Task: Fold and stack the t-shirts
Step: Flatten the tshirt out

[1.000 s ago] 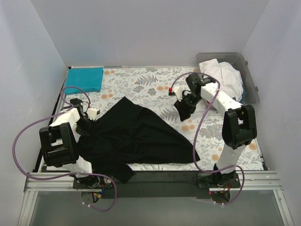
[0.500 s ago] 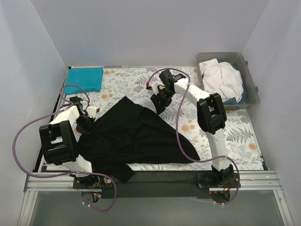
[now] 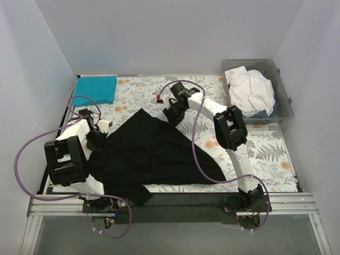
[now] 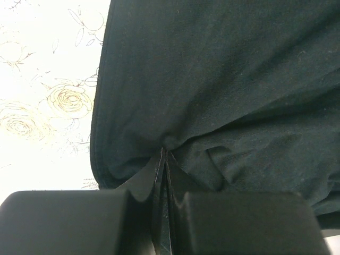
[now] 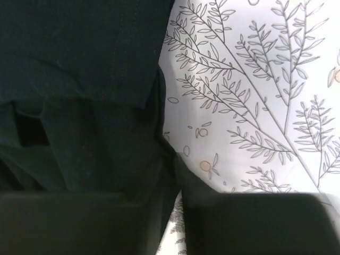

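Black shirt (image 3: 154,154) lies spread and rumpled on the floral cloth (image 3: 154,90) (near half). Left gripper (image 4: 166,212) is clamped tight on its left hem. Right gripper (image 3: 173,113) sits at its far edge, jaws nearly together; cannot tell whether it holds cloth.

No legible text, label, brand mark, number or sign appears in any view. The black t-shirt (image 3: 154,151), the teal-blue t-shirt (image 3: 95,88) and the white t-shirt (image 3: 249,90) are plain cloth. The tabletop cover (image 3: 143,90) carries only a floral print. The grey tub (image 3: 285,103) shows no readable marking at this size.
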`<state>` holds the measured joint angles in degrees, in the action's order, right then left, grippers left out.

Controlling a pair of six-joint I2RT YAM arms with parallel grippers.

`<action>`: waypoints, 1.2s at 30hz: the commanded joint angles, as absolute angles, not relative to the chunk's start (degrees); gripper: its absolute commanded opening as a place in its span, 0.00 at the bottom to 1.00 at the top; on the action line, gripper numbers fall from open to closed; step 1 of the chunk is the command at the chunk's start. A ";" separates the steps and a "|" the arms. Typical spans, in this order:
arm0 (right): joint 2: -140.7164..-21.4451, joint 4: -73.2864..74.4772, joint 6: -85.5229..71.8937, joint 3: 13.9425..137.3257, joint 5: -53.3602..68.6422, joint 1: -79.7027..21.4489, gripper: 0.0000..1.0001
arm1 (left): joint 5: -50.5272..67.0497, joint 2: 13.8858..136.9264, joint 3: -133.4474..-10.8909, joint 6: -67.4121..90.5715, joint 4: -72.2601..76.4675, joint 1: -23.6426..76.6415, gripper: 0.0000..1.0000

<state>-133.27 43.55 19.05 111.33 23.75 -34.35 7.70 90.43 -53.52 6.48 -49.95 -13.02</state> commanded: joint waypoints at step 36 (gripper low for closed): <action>-106.17 50.10 29.37 83.92 28.91 -13.62 0.54 | 18.09 84.82 -55.45 0.18 -57.21 -20.48 0.35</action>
